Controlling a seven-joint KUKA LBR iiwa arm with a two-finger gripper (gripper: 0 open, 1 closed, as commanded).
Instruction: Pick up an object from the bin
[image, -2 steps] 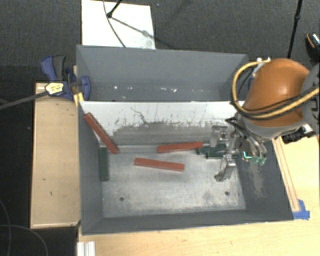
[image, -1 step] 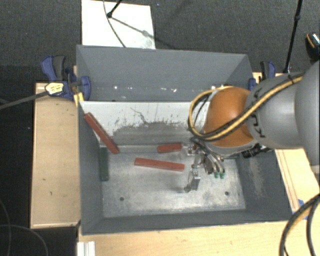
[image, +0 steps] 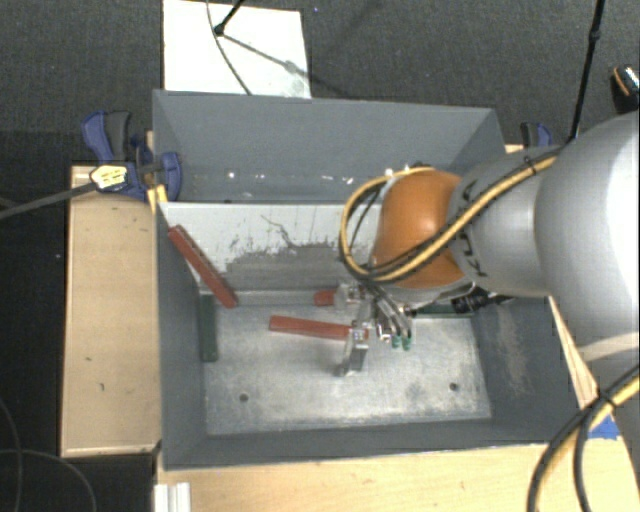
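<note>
A dark bar (image: 207, 330) lies along the left wall of the grey bin (image: 420, 392). Above it a reddish-brown stick (image: 201, 266) leans in the back left corner. Near mid-floor lies a flat red stick (image: 303, 325), with a small red piece (image: 323, 297) just behind its right end. The gripper (image: 350, 360) stands at that right end, its tip down on the scuffed floor. Whether it is spread or closed cannot be told. The arm's orange cover (image: 415, 235) sits above it.
</note>
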